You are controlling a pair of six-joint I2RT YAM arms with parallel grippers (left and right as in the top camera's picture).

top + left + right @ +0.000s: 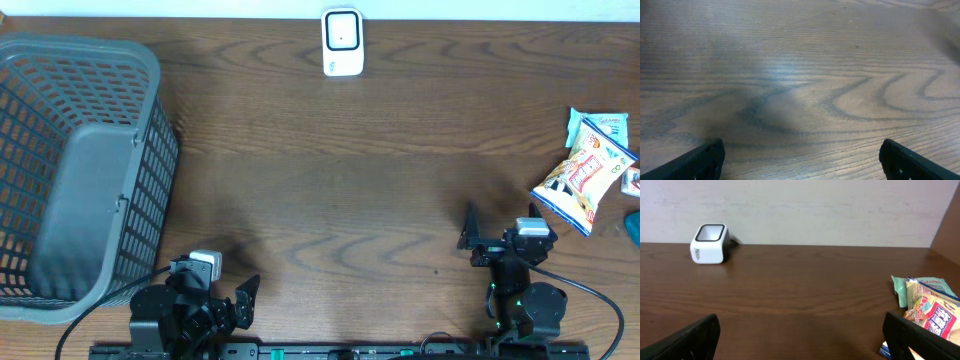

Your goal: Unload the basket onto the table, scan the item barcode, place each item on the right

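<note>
Snack packets (580, 180) lie in a small heap at the far right edge of the table (350, 170), and nothing of mine touches them. From the left: the grey basket (150, 190) stands at the left edge. My left gripper (802, 160) hangs just beside it, fingers spread wide, empty. The white scanner (342, 42) sits at the back, in the middle. My right gripper (800, 340) gapes wide too, empty, near the packets.
</note>
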